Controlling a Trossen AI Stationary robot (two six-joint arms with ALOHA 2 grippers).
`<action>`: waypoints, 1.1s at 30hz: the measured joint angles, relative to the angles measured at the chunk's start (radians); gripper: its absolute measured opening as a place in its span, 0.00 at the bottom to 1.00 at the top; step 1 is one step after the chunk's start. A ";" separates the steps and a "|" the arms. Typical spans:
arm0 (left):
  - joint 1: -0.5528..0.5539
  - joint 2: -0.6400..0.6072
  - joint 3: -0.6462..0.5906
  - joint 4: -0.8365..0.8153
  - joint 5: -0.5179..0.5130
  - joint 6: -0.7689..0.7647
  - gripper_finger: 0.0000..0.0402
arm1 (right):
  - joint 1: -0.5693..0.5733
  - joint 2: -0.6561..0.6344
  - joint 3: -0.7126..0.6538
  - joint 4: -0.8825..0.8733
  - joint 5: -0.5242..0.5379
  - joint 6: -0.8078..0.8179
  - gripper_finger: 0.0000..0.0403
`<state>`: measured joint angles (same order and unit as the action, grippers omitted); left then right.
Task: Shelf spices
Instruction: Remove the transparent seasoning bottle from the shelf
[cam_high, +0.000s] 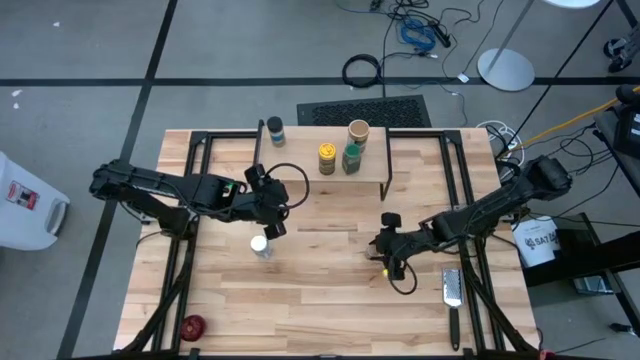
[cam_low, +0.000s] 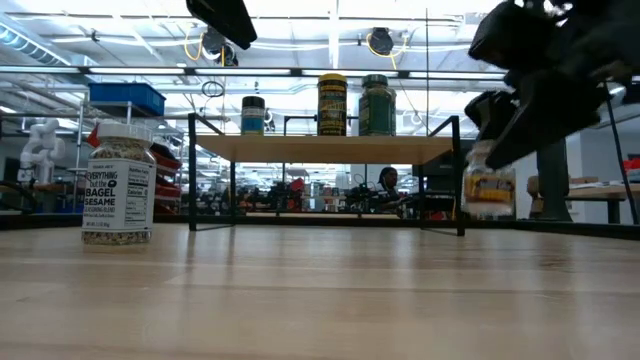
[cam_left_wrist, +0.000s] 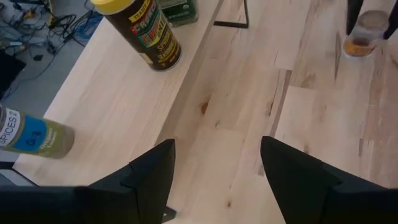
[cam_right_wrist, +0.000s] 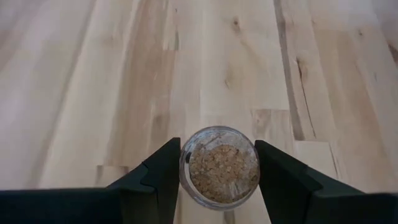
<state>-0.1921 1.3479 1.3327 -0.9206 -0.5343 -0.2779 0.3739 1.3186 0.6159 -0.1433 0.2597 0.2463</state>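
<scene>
Left gripper (cam_high: 272, 212) hangs open above the white-capped sesame jar (cam_high: 260, 245) at mid-tabletop. Right gripper (cam_high: 392, 255) clasps a clear jar (cam_right_wrist: 219, 167), which should be lifted over the shelf (cam_high: 300, 160) plank, clearing the yellow (cam_high: 327, 158) and green (cam_high: 352, 158) jars. A grater (cam_high: 452, 290) lies near the right edge.

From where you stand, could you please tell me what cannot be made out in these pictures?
- Held jar: label blurred in the low view; hidden under the right tool from above.
- Tan jar: unseen in the low view, probably behind the green jar.
- Red object: too small to identify, high view only.
</scene>
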 joint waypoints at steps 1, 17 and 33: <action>0.000 0.000 0.000 0.000 0.000 0.005 0.61 | -0.002 0.014 0.000 0.012 -0.002 -0.008 0.42; 0.000 0.000 0.000 -0.002 0.000 0.024 0.61 | -0.058 0.112 0.000 0.050 -0.030 -0.049 0.42; 0.000 0.000 0.000 -0.005 0.000 0.024 0.61 | -0.068 0.120 0.000 0.043 -0.046 0.001 0.54</action>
<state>-0.1921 1.3479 1.3327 -0.9253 -0.5345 -0.2539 0.3061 1.4387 0.6159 -0.1005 0.2134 0.2470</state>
